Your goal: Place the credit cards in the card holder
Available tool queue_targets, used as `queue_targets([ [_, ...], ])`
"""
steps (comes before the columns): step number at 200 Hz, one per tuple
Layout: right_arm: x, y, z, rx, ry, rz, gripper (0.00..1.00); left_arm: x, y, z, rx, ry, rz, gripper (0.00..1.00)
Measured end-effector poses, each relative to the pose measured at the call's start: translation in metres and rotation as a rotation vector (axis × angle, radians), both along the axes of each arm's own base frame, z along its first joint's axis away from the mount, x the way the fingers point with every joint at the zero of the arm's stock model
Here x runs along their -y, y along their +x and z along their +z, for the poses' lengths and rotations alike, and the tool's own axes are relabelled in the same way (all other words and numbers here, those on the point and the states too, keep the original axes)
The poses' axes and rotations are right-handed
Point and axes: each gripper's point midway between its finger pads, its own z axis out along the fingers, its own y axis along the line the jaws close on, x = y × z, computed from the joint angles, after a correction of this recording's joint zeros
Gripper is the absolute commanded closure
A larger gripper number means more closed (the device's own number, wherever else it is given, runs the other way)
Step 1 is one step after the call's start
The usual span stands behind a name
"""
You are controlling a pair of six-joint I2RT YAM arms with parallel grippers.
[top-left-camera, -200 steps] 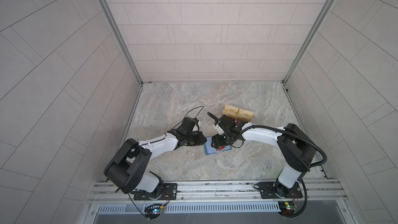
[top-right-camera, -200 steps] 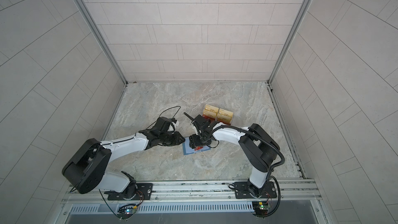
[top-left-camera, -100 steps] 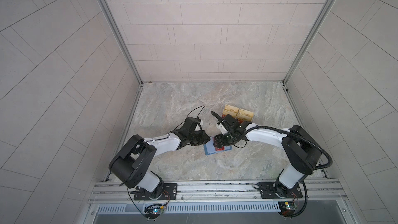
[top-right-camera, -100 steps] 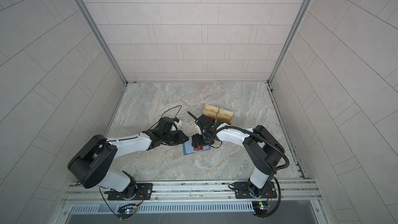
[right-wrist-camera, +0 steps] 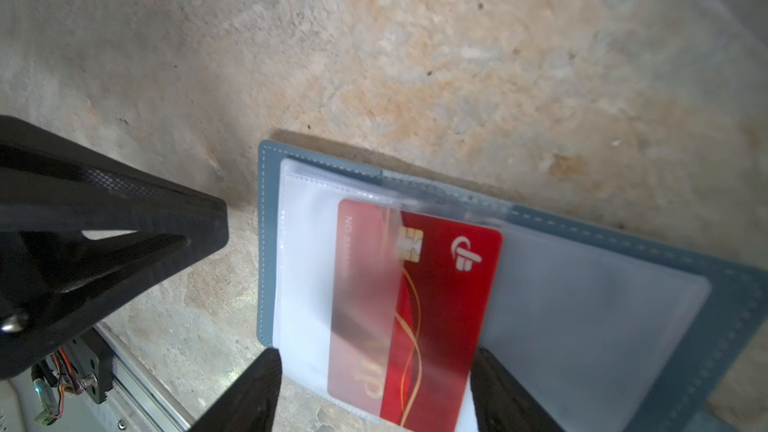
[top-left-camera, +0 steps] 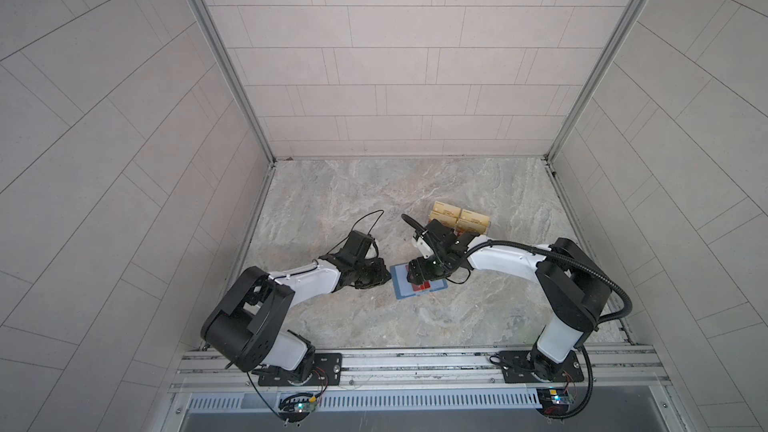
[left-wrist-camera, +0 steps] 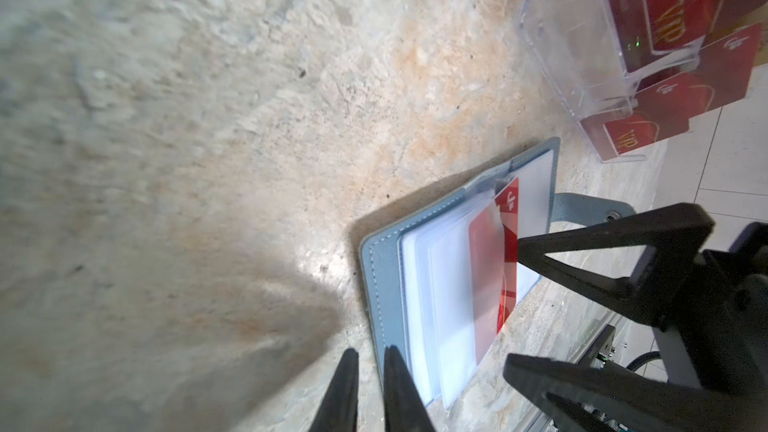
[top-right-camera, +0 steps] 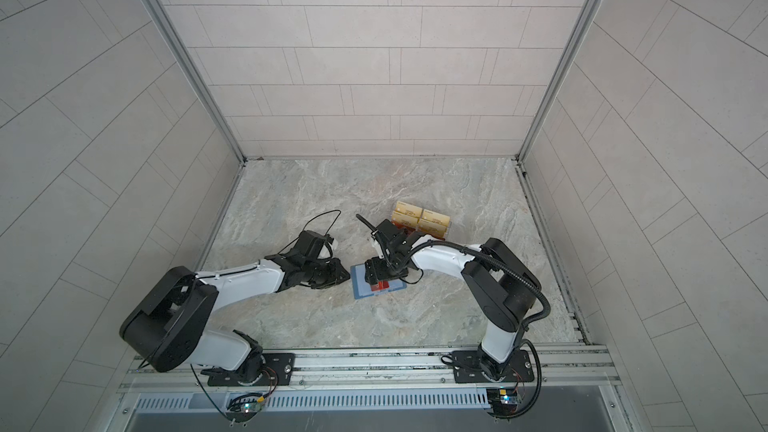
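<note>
Slate-blue leather-like card holder (right-wrist-camera: 623, 243) lying open mid-table. Red plastic "VIP" credit card (right-wrist-camera: 415, 305) sitting half inside its clear sleeve. Right gripper (right-wrist-camera: 374, 392) jaws standing wide, straddling card; left gripper (left-wrist-camera: 368, 392) jaws narrow, empty.

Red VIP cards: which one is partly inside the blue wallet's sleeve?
The red card lying on the open blue wallet, half under a clear sleeve; the other red cards sit in the clear rack.
</note>
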Motion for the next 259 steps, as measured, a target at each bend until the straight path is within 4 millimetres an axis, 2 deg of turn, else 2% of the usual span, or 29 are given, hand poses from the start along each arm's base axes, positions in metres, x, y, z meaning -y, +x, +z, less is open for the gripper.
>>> queue_targets([
  [50, -0.01, -0.002, 0.003, -0.03, 0.066, -0.023, 0.26, -0.002, -0.004, -0.009, -0.023, 0.014, -0.003, 0.83],
  [121, -0.027, -0.001, 0.004, -0.069, 0.175, -0.064, 0.26, 0.001, -0.002, -0.009, -0.017, -0.003, -0.008, 0.82],
  [259, -0.035, 0.001, 0.002, -0.107, 0.219, -0.18, 0.27, 0.001, 0.002, -0.009, 0.003, -0.047, 0.028, 0.82],
])
